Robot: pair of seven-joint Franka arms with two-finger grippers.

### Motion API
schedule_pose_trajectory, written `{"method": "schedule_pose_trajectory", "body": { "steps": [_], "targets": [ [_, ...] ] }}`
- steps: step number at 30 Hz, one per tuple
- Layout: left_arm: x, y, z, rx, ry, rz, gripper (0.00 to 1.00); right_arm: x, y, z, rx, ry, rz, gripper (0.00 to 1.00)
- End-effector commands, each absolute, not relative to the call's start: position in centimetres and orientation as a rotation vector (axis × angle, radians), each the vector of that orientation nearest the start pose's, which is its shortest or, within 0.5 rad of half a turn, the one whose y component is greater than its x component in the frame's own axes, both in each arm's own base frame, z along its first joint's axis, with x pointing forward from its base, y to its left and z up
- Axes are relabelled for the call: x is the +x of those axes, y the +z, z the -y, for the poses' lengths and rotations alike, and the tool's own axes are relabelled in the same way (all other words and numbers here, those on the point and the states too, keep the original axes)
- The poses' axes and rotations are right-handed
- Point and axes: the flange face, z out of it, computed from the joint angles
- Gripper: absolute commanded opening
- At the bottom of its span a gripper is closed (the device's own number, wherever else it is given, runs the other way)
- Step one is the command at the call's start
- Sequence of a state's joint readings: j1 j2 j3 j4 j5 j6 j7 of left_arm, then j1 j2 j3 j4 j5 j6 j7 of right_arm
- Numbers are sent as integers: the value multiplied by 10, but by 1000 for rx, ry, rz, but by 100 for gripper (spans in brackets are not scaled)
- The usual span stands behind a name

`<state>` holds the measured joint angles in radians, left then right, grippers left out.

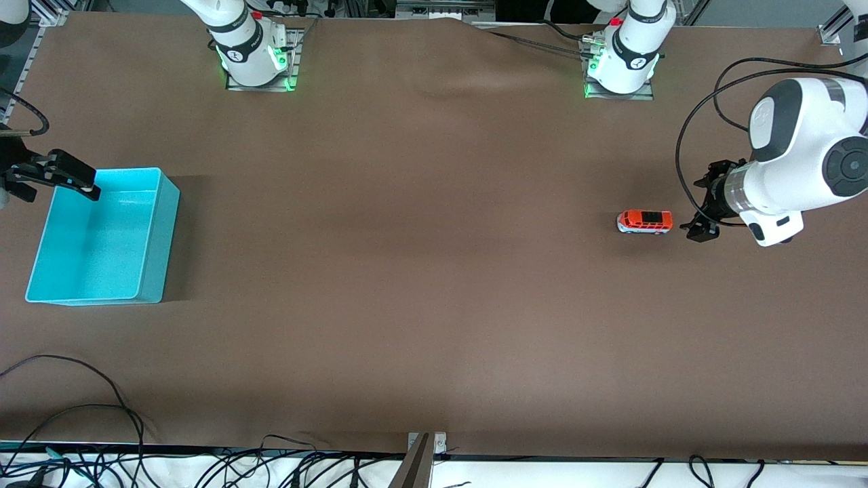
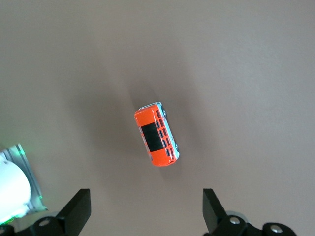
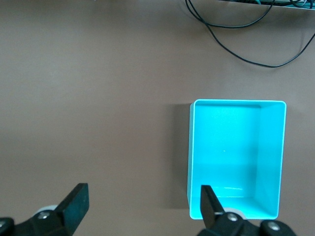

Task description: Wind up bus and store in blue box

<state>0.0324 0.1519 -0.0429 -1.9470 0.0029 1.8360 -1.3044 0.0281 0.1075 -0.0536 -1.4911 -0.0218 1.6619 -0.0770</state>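
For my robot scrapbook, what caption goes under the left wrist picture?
Open left gripper hovers above the orange bus standing on the brown table.

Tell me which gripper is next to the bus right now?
The left gripper, open, beside the bus. The right gripper, also open, hangs over the blue box.

The scene is filled by a wide tabletop (image 1: 420, 271) covered with a matte brown cloth, which is slightly wrinkled near the edge farthest from the front camera. Loose black cables (image 1: 88, 407) are seen lying over the nearest edge, above a white strip. Soft, even light is cast from above, and green glow is reflected on two metal mounting plates (image 1: 261, 83).
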Motion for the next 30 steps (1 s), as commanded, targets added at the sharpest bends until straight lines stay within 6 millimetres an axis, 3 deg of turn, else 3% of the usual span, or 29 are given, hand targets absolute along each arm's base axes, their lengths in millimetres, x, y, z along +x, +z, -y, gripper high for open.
{"method": "schedule_pose_trajectory", "body": {
  "steps": [1, 6, 18, 25, 30],
  "targets": [
    [535, 353, 4, -2277, 231, 1927, 100, 595, 614, 14, -3178, -98, 76, 100],
    [518, 326, 5, -2267, 182, 1978, 100, 595, 614, 14, -3178, -98, 76, 100],
    [486, 286, 2, -2262, 122, 2035, 100, 595, 614, 13, -3178, -98, 79, 100],
    [474, 261, 2, -2271, 58, 2092, 100, 595, 614, 13, -3178, -98, 79, 100],
    [479, 242, 1, -2235, 34, 2158, 100, 595, 614, 13, -3178, -98, 79, 100]
  ]
}}
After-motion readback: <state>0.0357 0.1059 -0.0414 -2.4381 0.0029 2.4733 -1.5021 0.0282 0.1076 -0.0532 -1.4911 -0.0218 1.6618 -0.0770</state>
